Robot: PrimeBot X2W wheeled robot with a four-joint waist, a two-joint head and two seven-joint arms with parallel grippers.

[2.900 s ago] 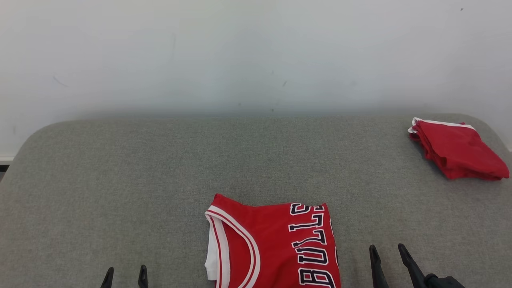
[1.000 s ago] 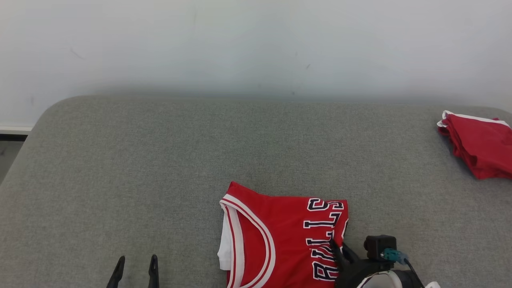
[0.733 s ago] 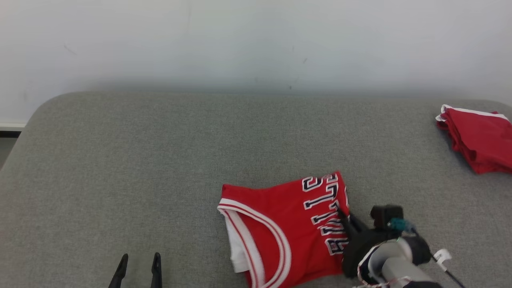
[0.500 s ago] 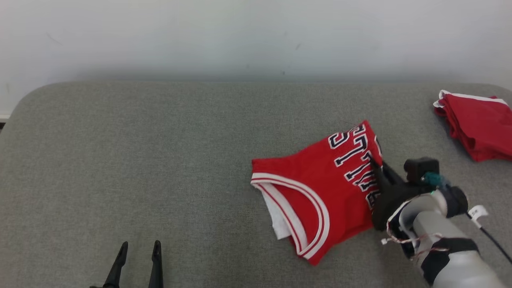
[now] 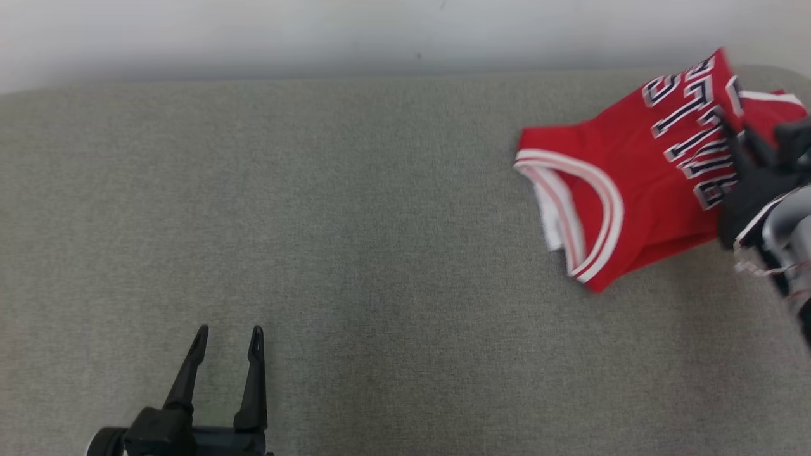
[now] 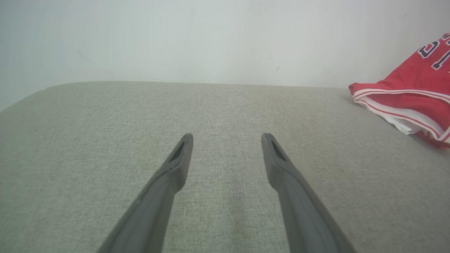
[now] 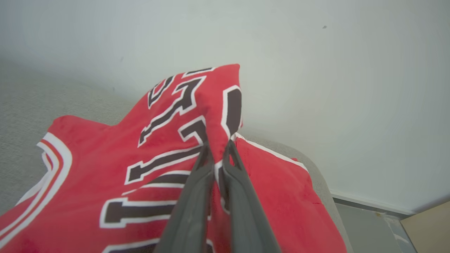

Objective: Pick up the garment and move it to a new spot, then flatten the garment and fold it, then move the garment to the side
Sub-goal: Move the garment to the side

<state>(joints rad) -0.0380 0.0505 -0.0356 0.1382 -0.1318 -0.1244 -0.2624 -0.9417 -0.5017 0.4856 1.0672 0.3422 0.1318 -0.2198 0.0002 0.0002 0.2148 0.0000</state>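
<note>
Red jersey (image 5: 633,164), white-striped trim, dark white-edged lettering; grey, finely woven cushion (image 5: 317,221)

The garment (image 5: 633,164) is far right on the cushion (image 5: 317,221).

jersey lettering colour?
Black with white outlines, on the red jersey; clearest in the right wrist view.

Grey fabric surface (image 5: 317,221), pale wall (image 6: 211,35) behind it, folded red cloth with white trim (image 7: 281,182) near its corner
</note>
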